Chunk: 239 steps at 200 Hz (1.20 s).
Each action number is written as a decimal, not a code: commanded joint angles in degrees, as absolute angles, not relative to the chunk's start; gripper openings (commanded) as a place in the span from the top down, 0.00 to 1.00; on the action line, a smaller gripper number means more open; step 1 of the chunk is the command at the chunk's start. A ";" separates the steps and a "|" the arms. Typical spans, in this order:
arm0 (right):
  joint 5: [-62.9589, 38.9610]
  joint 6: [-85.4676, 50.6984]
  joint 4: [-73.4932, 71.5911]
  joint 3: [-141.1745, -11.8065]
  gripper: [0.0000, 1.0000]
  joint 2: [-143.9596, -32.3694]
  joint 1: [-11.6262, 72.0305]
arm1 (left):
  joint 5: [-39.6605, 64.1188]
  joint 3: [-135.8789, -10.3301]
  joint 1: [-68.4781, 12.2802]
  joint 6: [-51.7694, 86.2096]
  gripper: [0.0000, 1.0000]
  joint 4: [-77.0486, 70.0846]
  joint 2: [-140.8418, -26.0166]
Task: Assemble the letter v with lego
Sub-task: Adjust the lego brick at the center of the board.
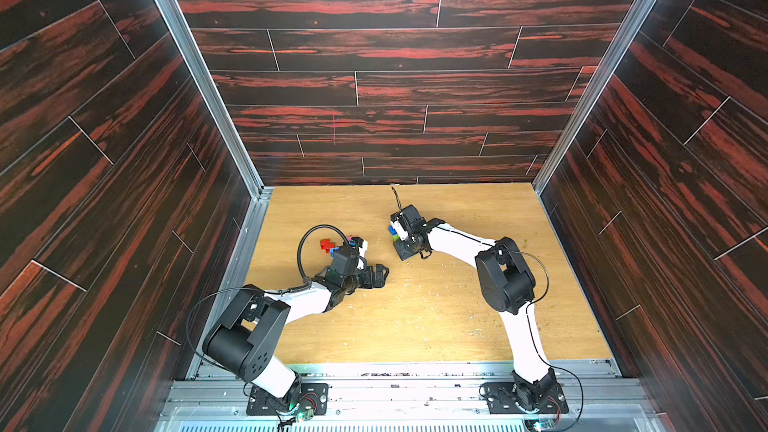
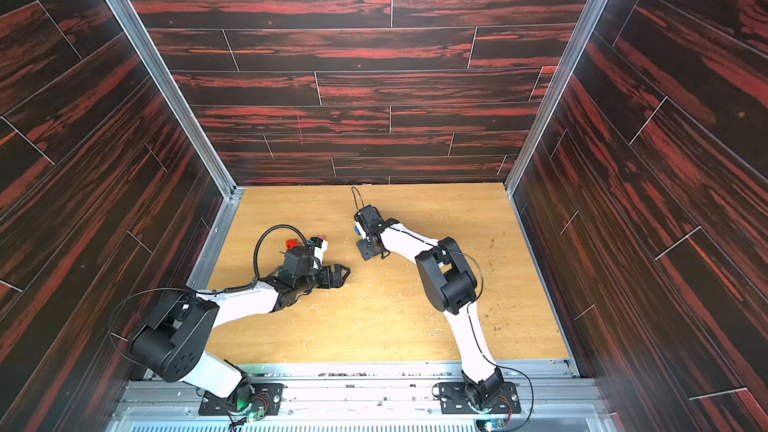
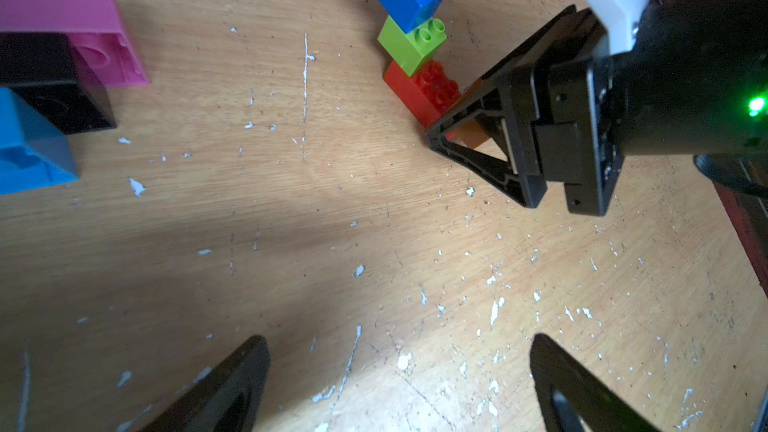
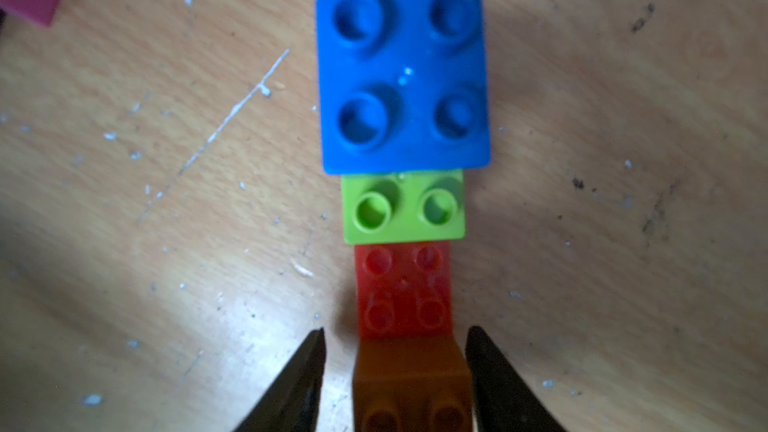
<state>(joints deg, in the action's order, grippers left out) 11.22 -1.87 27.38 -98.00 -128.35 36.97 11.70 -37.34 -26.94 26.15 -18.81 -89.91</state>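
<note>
From my station, the farthest left thing on the table is a loose red brick, lying apart from the rest. Just right of it, half hidden by the left wrist in both top views, sits a joined row of three. The left wrist camera shows them better: a pink brick, a black brick and a light blue brick, tipped on their sides with hollow undersides towards me.

The left gripper hangs over bare wood with its jaws spread as wide as I see them go. It has nothing between them and touches no brick.

Further right stands the stepped chain. A blue brick is highest, overlapping a lime green brick. That overlaps a red brick, which is lowest, at the table, with an orange brick overlapping its near end.

The right gripper straddles the orange brick, partly closed around it. One finger lies against the brick's side, while a thin strip of table shows between the other finger and the brick. The view is blurred, so I cannot tell whether it has a real hold.
</note>
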 commanded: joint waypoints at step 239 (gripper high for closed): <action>-22.35 4.33 39.82 -101.31 0.73 -131.04 35.55 | 9.36 -35.19 -26.63 27.19 0.00 -13.38 -80.81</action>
<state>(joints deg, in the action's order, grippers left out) -10.70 2.66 33.93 -100.01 -129.62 35.35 10.33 -36.42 -26.94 26.57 -15.38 -84.38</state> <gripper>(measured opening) 0.344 0.999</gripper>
